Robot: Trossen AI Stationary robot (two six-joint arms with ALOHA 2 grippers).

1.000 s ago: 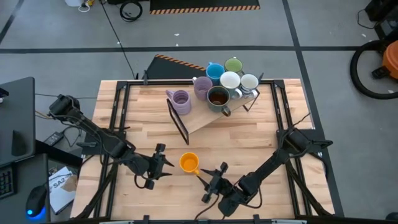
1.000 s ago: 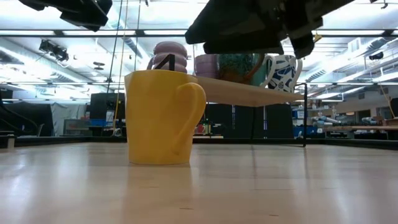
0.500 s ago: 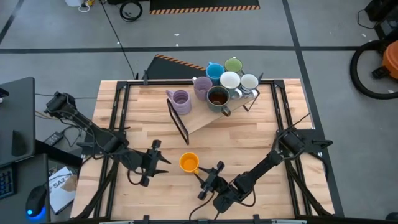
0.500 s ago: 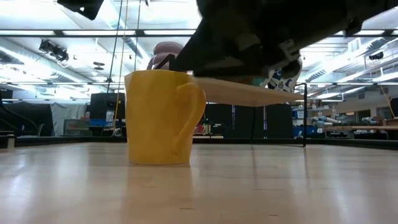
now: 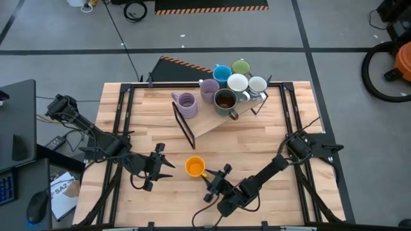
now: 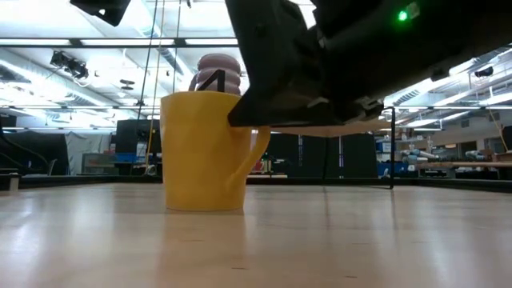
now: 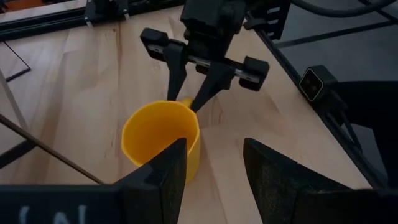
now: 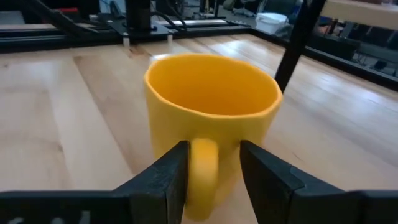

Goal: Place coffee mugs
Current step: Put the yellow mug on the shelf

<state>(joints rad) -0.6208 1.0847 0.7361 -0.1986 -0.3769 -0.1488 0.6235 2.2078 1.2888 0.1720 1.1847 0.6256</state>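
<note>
An orange-yellow coffee mug point(image 5: 195, 167) point(image 6: 204, 152) stands upright on its base near the table's front middle. Its handle point(image 8: 204, 163) points toward my right gripper point(image 5: 207, 175) point(image 8: 211, 169). That gripper is low and nearly level, open, with one finger on each side of the handle. My left gripper point(image 5: 168, 169) point(image 7: 214, 163) hovers open to the mug's left, above the table and clear of it. Several other mugs, among them blue point(image 5: 221, 74), green point(image 5: 241, 67) and lavender point(image 5: 186, 104), sit on a slanted wooden board point(image 5: 209, 125) at the far middle. My right gripper comes in level from the table's near right, its two fingers point(image 8: 168, 177) flanking the mug's handle point(image 7: 185, 102). A gap shows beside one finger. Whether the other finger touches the handle, I cannot tell. The mug stands on the table.
The slanted board rests on black wire legs point(image 5: 183, 128) behind the orange mug. Black frame rails point(image 5: 122, 115) run along the table's left and right sides. Bare wood lies between the mug and the board.
My right gripper has sunk and moved toward the orange mug, so its fingers now stand around the handle. My left gripper has drawn back a little toward the table's left and risen. The mug has stayed where it was.
</note>
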